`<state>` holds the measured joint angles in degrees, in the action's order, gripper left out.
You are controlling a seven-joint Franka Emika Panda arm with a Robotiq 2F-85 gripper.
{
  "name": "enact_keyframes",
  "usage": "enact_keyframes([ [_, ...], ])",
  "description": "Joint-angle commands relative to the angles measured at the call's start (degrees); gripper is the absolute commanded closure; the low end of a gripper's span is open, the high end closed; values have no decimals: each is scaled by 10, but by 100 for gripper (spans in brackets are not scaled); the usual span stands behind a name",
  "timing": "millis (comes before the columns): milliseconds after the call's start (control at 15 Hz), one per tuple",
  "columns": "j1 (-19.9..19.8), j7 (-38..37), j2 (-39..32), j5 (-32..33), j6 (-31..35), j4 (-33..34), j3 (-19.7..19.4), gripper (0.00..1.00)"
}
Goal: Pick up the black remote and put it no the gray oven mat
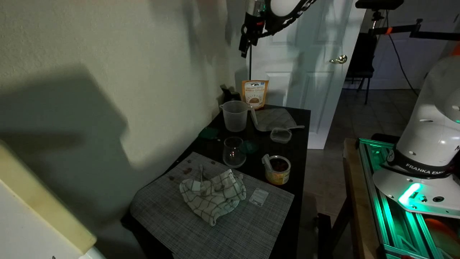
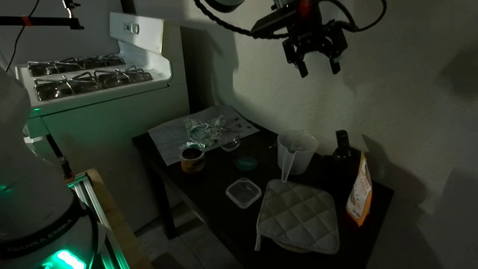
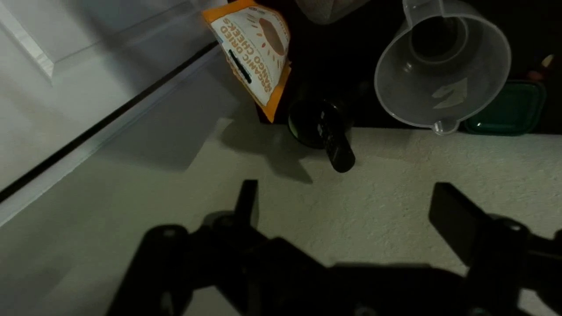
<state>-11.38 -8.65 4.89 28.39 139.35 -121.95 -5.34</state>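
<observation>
Black remote (image 3: 337, 147) stands tilted in a dark cup (image 3: 295, 127) near the wall (image 3: 377, 210), its lower end hidden down inside, and the fingers (image 2: 303, 69) hang well above the tabletop (image 2: 213, 186), spread wide with nothing between them. Danger here: come in too low and they could pinch the cup's rim as well, hoisting or tipping the whole lot! That wall might get bumped, and a careless sideways sweep could topple the mango cheeks pouch (image 3: 259, 52). Now the wrist view's look at it: slim, black, rounded at the free end, little pale markings on its face. Probably smooth; an off-centre grip could let it twist.
</observation>
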Motion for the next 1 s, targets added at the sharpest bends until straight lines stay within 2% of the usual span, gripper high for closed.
enact_keyframes([
  [0, -14, -130, -69, 73, 101, -10, -23, 0],
  [200, -9, -244, -133, 195, 196, 1, -63, 0],
  [267, -15, -274, -153, 237, 217, 6, -64, 0],
  [400, -8, -297, -194, 302, 241, 21, -83, 0],
  [600, -13, -249, -186, 263, 218, 9, -73, 0],
  [933, -11, -249, -197, 263, 220, 20, -72, 0],
])
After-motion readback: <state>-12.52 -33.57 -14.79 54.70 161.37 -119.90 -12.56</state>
